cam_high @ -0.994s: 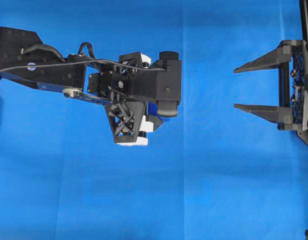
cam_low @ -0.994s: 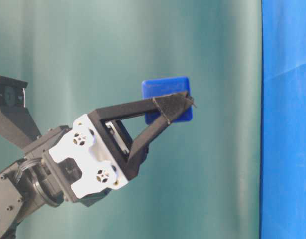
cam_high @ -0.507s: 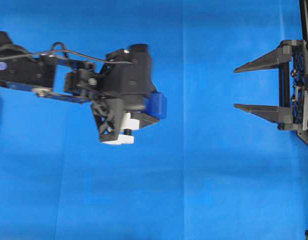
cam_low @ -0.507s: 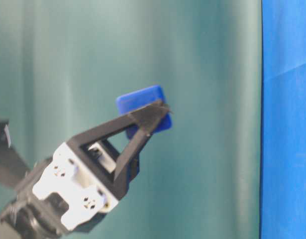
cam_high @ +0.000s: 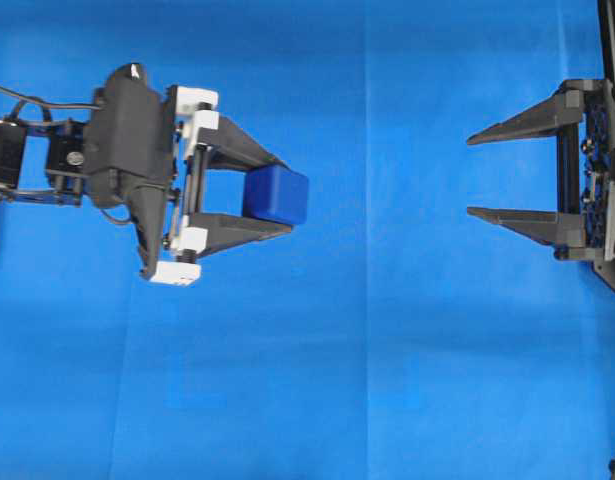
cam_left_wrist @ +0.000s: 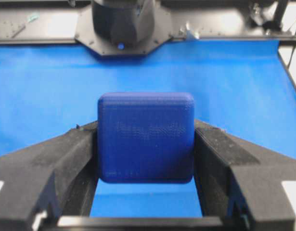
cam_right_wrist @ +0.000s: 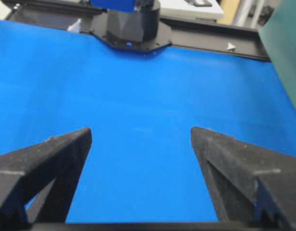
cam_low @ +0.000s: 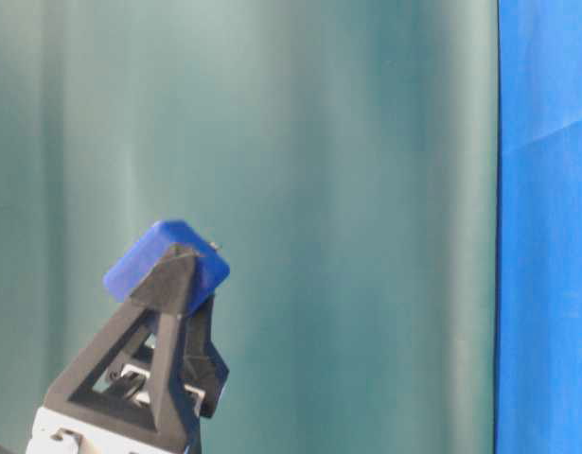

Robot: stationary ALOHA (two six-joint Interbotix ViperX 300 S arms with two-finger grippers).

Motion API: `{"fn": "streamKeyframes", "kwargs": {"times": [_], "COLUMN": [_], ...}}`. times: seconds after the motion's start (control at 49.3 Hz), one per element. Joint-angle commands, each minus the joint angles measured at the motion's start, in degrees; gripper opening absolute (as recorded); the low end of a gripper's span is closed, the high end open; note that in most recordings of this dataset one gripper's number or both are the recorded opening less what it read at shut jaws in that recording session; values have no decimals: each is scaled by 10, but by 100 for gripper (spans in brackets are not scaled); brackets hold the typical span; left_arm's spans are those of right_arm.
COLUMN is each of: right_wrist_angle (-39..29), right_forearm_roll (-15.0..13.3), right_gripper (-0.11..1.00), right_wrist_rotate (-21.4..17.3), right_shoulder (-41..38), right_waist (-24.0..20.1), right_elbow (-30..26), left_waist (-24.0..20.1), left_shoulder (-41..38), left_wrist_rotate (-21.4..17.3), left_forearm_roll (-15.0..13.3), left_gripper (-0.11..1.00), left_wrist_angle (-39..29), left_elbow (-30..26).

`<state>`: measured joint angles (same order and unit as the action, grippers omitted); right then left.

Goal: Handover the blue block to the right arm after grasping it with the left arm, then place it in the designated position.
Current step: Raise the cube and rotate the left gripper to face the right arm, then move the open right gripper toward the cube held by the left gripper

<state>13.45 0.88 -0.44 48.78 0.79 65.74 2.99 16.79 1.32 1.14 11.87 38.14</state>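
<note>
The blue block (cam_high: 276, 194) is a dark-blue rounded cube clamped between the two black fingers of my left gripper (cam_high: 284, 195), at left of centre in the overhead view. The fingers point right. From table level the block (cam_low: 167, 269) sits at the fingertips, lifted in front of the green curtain. In the left wrist view the block (cam_left_wrist: 146, 137) fills the gap between both pads. My right gripper (cam_high: 469, 176) stands open at the right edge, fingers pointing left toward the block, with a wide stretch of cloth between. Nothing lies between its fingers (cam_right_wrist: 140, 132).
Blue cloth (cam_high: 387, 380) covers the whole table. The opposite arm's black base (cam_left_wrist: 121, 24) stands at the cloth's far edge in the left wrist view. A green curtain (cam_low: 366, 189) hangs behind at table level.
My left arm has drawn back to the left and turned its wrist, so the fingers and held block now lie flat and point right. From table level the block has risen higher. The right gripper stayed still.
</note>
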Motion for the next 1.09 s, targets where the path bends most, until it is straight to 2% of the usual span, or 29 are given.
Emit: {"fn": "streamKeyframes", "kwargs": {"times": [0.0, 0.629, 0.831, 0.973, 1.075], "right_wrist_angle": [7, 9, -4, -26, -36], "right_forearm_roll": [0, -5, -52, -102, -126], "right_gripper": [96, 96, 96, 96, 96], "right_wrist_rotate": [1, 7, 32, 76, 116], "right_shoulder": [-3, -4, -3, -3, -1], "right_waist": [1, 1, 1, 1, 1], "right_elbow": [-16, -19, -28, -39, -45], "left_waist": [2, 2, 2, 2, 2], "left_shoulder": [14, 15, 15, 15, 15], "left_wrist_rotate": [-1, 1, 1, 1, 1], "left_forearm_roll": [1, -1, -1, -1, -1], "left_gripper": [48, 48, 48, 48, 48], "left_wrist_angle": [17, 17, 17, 17, 17], "left_elbow": [-2, 0, 1, 1, 1]}}
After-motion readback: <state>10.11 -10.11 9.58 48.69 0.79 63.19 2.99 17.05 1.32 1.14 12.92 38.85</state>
